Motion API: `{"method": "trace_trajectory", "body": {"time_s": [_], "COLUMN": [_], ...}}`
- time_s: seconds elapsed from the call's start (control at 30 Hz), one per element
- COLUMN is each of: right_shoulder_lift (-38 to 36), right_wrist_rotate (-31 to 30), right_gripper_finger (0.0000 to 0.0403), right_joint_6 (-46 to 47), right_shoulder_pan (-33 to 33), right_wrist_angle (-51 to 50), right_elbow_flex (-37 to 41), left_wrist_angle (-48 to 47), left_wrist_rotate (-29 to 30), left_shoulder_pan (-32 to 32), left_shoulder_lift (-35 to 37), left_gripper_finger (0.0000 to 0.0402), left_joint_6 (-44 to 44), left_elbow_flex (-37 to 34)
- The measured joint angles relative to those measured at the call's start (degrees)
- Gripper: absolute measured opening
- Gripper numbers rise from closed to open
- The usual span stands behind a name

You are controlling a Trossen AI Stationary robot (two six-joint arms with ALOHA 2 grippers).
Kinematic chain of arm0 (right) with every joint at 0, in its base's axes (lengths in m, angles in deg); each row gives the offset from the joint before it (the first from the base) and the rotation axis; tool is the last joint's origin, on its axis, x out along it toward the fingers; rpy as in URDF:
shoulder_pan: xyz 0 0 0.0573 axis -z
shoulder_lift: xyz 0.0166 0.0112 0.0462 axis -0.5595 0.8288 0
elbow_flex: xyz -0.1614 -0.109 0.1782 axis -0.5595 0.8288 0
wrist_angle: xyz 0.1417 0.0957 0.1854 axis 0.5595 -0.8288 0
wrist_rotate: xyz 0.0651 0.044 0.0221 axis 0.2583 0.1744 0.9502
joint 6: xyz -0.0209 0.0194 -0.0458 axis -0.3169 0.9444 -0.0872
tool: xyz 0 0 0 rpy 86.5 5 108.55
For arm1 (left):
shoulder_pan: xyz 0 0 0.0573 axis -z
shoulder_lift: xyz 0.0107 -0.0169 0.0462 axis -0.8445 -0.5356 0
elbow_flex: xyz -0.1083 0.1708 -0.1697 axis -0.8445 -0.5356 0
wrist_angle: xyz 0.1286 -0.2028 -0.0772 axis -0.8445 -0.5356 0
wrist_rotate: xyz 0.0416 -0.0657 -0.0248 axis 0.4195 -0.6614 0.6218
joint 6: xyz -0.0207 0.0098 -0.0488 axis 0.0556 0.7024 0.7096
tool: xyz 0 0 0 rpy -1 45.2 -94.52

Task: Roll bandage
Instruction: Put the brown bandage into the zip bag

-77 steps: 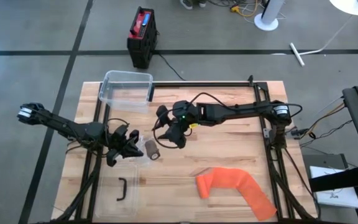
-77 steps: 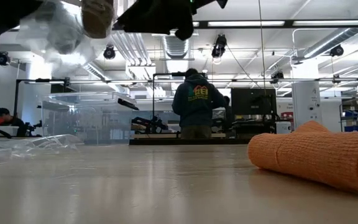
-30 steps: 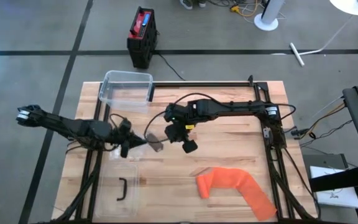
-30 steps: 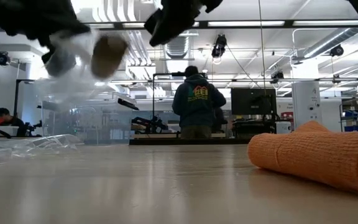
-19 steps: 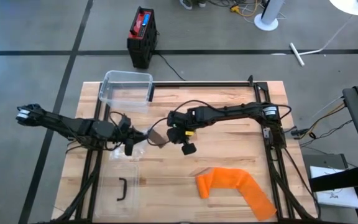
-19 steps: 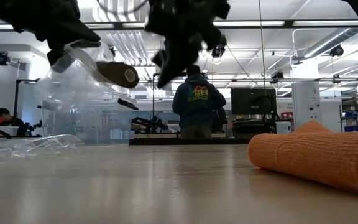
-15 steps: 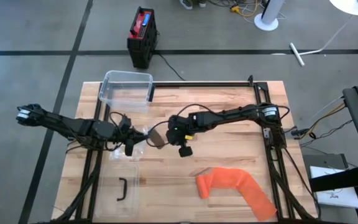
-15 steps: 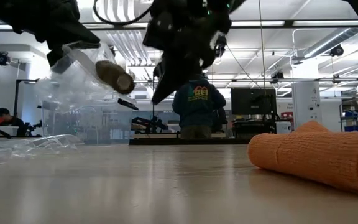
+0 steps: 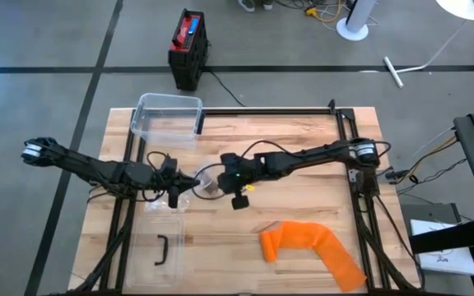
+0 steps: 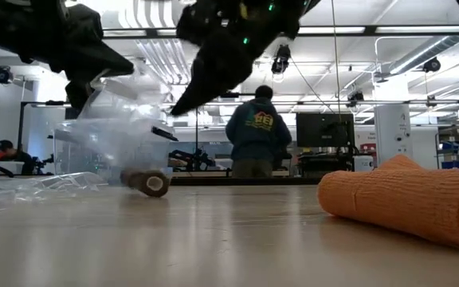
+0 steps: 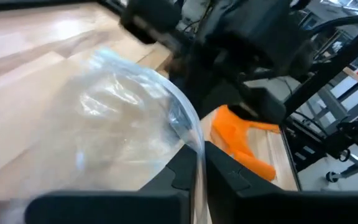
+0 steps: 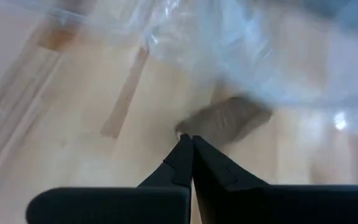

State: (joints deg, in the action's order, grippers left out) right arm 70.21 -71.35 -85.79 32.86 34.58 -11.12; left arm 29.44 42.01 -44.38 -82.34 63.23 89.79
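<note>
A small brown bandage roll (image 10: 148, 182) lies on its side on the table, under the hanging mouth of a clear plastic bag (image 10: 122, 127). My left gripper (image 11: 197, 163) is shut on the bag, left of the table's middle (image 9: 174, 186). My right gripper (image 12: 188, 149) is shut and points slantwise down at the roll (image 12: 225, 118). In the low view its tips (image 10: 182, 102) stand well above the table, beside the bag. A loose orange bandage (image 9: 311, 247) lies flat near the front right. My left gripper pinches an edge of the clear bag (image 11: 188, 127) between its two fingers, coming nearly level from the table's left. The bag hangs slack below and beyond the fingers, its lower part down near the table. Whether my right gripper touches the bag, I cannot tell.
A clear plastic box (image 9: 169, 115) stands at the far left of the table, and its lid with a black handle (image 9: 161, 248) lies near the front left. The black frame rails (image 9: 270, 109) border the work area. A person (image 10: 257, 131) stands in the room beyond.
The brown roll, which was up in the bag held by my left gripper, has dropped out and now lies on the table. My left gripper has tipped the bag downward. My right gripper has come down and slightly toward the table's right, close to the bag, and has shut.
</note>
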Motion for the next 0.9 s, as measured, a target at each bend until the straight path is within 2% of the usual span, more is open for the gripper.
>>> {"method": "trace_trajectory", "body": {"time_s": [0.13, 0.27, 0.4, 0.6, 0.8, 0.9], "right_shoulder_lift": [-4.54, -10.3, -14.86, -15.88, -11.3, -8.97], "right_wrist_rotate": [-1.45, -6.91, -8.41, -9.88, -12.67, -17.48], "right_gripper_finger": [0.0, 0.0, 0.0013, 0.0082, 0.0169, 0.019], "right_joint_6": [-8.19, -16.92, -16.25, -6.54, -7.09, -9.5], "right_shoulder_pan": [-1.73, -4.46, -5.71, -4.5, -4.03, -3.97], "right_wrist_angle": [-0.75, 0.68, 3.13, 3.74, 1.93, 2.22], "right_elbow_flex": [0.37, 0.39, 0.39, 0.31, 0.37, 0.37], "left_wrist_angle": [4.43, 8.11, 8.78, 13.05, 13.45, 11.78], "left_wrist_rotate": [-1.06, -7.14, -8.81, -8.84, -9.0, -9.01], "left_shoulder_pan": [-0.02, 0.0, 0.0, 0.0, 0.09, 0.09], "left_shoulder_lift": [-0.44, -0.82, -2.03, -6.45, -11.57, -13.62], "left_gripper_finger": [0.0022, 0.0025, 0.0022, 0.0022, 0.0025, 0.0028], "left_joint_6": [-2.07, -5.55, -7.97, -12.71, -16.13, -17.82], "left_elbow_flex": [0.09, 0.13, 0.13, 0.58, 3.68, 5.73]}}
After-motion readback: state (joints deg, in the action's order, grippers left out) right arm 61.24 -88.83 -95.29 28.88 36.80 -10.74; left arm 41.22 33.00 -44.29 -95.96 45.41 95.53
